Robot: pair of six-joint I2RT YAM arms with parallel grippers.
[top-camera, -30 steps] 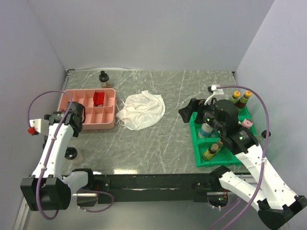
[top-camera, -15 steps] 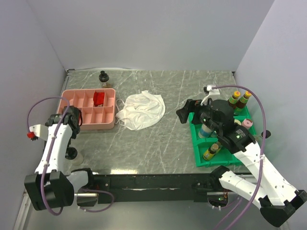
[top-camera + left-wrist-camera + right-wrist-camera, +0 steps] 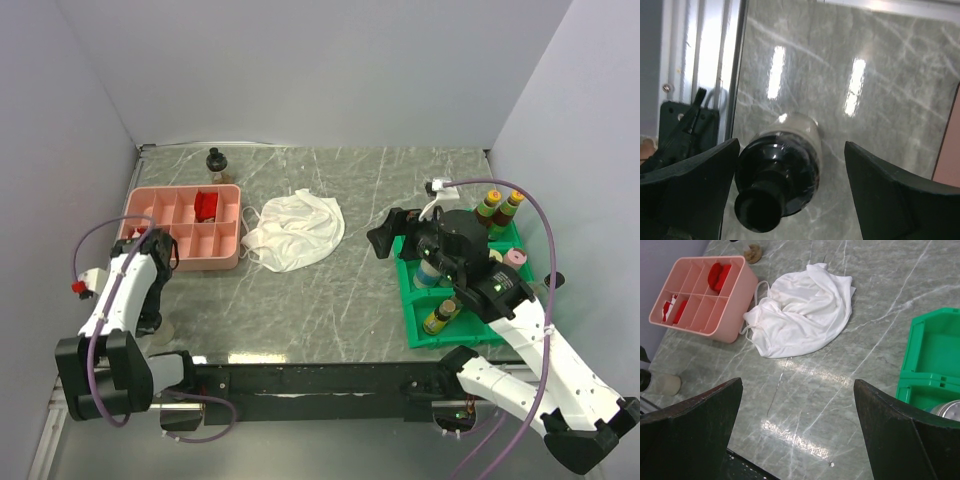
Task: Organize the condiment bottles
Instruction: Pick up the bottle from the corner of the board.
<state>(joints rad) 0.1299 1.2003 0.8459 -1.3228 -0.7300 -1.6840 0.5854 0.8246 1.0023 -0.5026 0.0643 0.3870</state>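
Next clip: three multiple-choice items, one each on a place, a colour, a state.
1. The white cloth lies: A between the pink tray and the green tray; B in the green tray; C in the pink tray.
2. Cap of the bottle inside the left pincer: A yellow; B black; C pink.
3. The right pincer is: A shut on a bottle; B shut on the cloth; C open, empty.
A, seen from above; B, black in the left wrist view; C, fingers wide apart, nothing between.
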